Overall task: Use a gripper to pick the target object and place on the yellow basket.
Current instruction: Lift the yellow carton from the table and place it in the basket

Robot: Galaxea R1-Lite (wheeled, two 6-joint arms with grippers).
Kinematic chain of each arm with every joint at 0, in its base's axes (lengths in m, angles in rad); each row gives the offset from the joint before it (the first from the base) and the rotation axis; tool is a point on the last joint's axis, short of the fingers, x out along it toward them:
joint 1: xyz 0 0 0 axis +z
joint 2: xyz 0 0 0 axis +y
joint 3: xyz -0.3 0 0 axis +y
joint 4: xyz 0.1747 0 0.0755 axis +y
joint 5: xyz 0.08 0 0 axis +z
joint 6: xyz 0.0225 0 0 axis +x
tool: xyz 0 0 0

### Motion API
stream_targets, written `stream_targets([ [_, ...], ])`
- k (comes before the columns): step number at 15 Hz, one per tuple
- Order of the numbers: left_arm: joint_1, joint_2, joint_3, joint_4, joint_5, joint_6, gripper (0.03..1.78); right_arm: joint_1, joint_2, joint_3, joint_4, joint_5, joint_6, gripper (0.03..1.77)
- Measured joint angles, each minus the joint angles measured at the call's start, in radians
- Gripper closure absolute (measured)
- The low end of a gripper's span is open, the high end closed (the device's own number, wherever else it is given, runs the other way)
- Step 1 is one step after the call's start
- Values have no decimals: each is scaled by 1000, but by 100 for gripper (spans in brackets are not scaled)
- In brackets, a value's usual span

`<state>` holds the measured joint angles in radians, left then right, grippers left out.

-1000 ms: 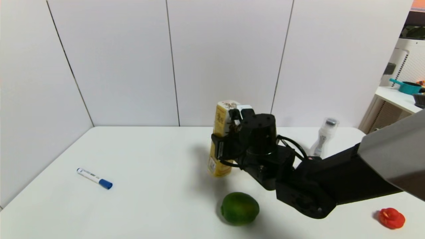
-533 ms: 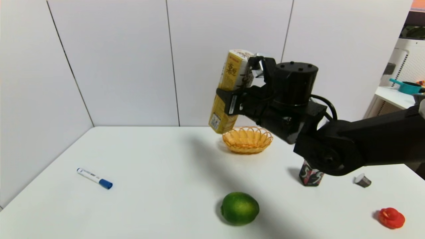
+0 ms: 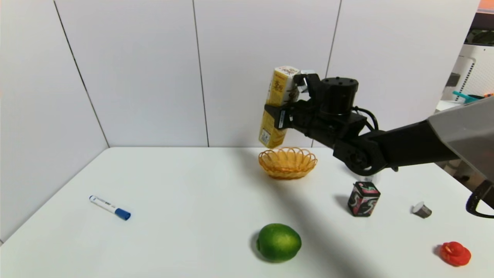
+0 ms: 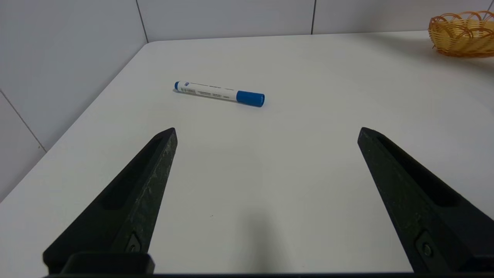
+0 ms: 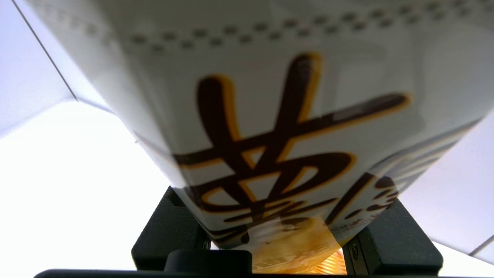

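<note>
Yellow chip box (image 3: 278, 106) in right hand (image 3: 290, 101), above wicker basket (image 3: 288, 162).

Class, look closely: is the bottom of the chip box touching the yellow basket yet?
Not yet. In the head view the chip box, held by the right gripper, has its bottom edge still a little above the yellow basket.

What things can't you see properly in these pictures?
- Chip box: in the right wrist view it fills the frame, hiding the basket; in the head view the right gripper covers its middle.
- Clear thing behind the right arm: only a sliver shows above the small black tin.
- Tiny grey cup: too small to identify.
- Basket: cut by the left wrist view's edge.
- Left gripper: absent from the head view.
</note>
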<state>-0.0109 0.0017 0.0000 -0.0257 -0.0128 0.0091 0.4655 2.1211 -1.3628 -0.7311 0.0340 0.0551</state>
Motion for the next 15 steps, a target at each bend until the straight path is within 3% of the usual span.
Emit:
stream_targets([
  [3, 0, 0, 0, 0, 0, 0, 12, -68, 52, -29, 34, 93, -50, 94],
  [6, 0, 0, 0, 0, -1, 0, 12, -107, 74, -43, 133, 105, -70, 94],
  [10, 0, 0, 0, 0, 0, 0, 12, -124, 89, -49, 151, 107, -69, 94],
  [15, 0, 0, 0, 0, 0, 0, 12, -123, 82, -48, 195, 110, -68, 54],
])
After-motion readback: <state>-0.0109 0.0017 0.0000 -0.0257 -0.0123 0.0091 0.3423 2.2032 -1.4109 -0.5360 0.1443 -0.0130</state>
